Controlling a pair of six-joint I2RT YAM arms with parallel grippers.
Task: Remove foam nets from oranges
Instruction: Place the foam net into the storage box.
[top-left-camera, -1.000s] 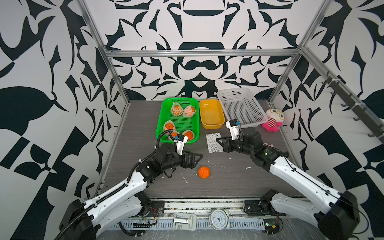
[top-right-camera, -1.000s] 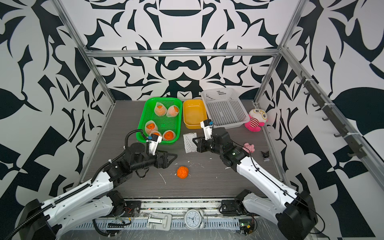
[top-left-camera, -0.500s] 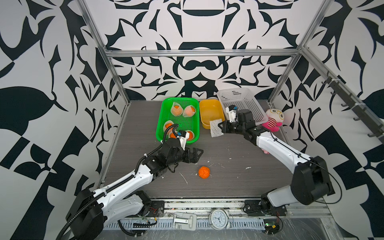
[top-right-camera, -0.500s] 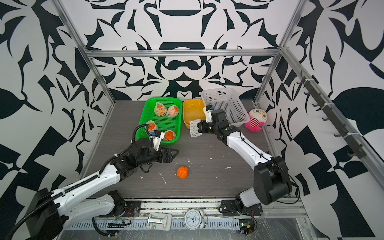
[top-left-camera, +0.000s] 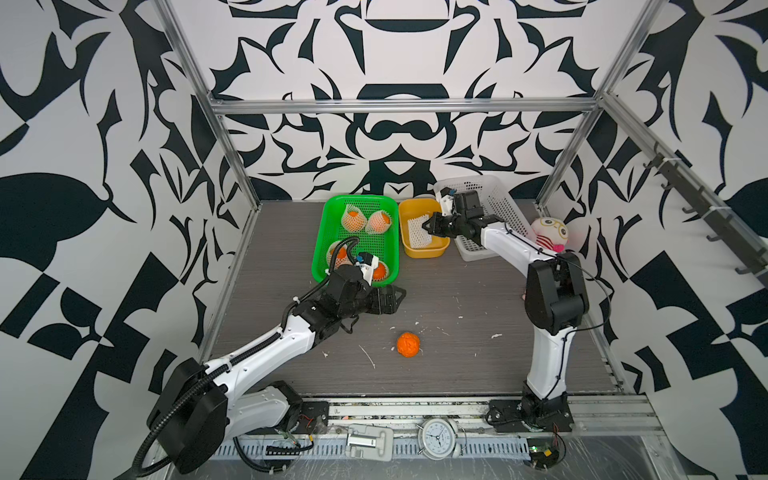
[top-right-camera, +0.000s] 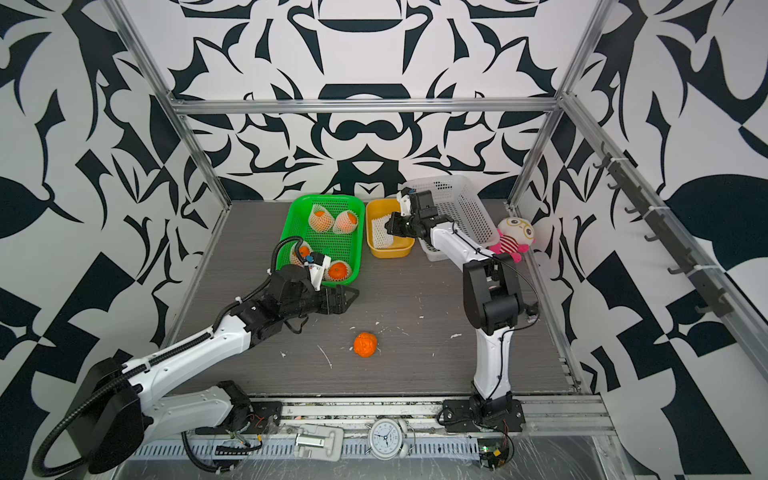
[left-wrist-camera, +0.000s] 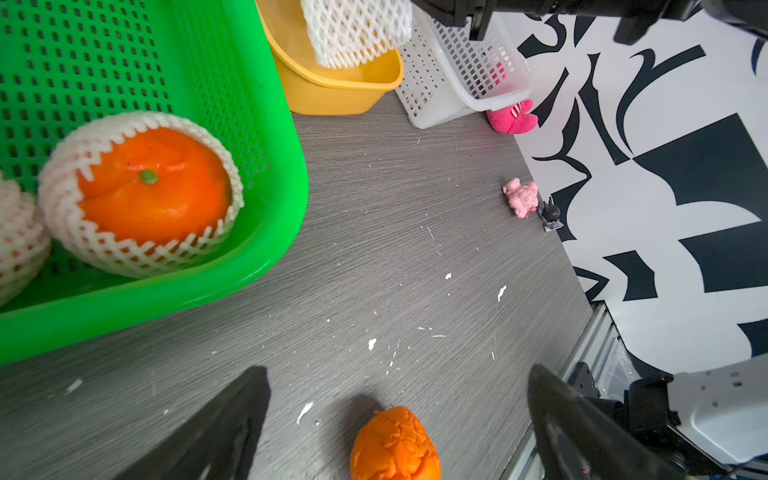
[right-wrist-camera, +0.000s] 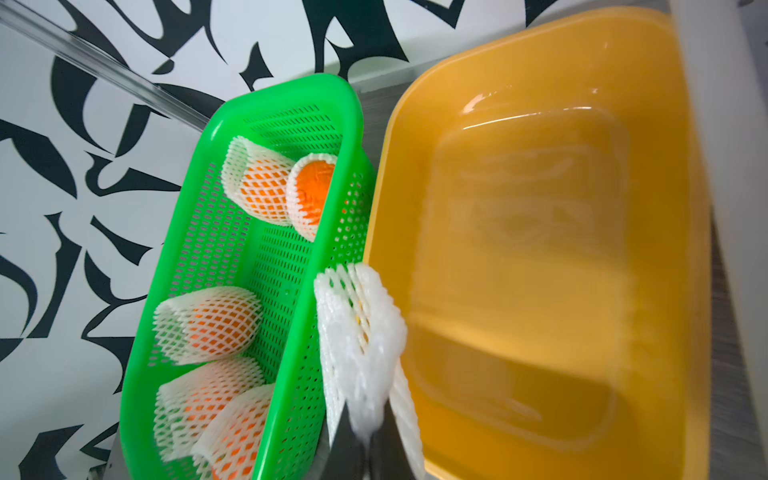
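One bare orange (top-left-camera: 408, 344), out of its sleeve, on the table (top-left-camera: 478, 299), well apart from the green basket (left-wrist-camera: 286, 199), on the robot's side of it. One net (top-left-camera: 417, 232) off and flattened, pinched by an edge in the right gripper (top-left-camera: 429, 226) (jaws clamped tight on the foam, plain in the right wrist view), hanging over the tub (top-left-camera: 424, 252) just beside the green basket on its right; not yet let go. Tub otherwise bare inside. At least four netted oranges (top-left-camera: 354, 219) inside the green basket: two at its far end, the rest at its near end (five counted in the right wrist view; near group partly hidden by the left arm in both top views). All sleeved, some with skin showing at the open end. Left gripper (top-left-camera: 395, 299) spread to its widest, holding nothing, well above the table just outside the near right corner of the green basket. White scraps (left-wrist-camera: 502, 293) strewn on the table between the green basket and the bare orange.

Progress, as judged: early. One fruit stripped; one net lifted clear but the drop into the tub pending; every fruit inside the green basket left to strip. Bare orange also unsorted, loose on the table.
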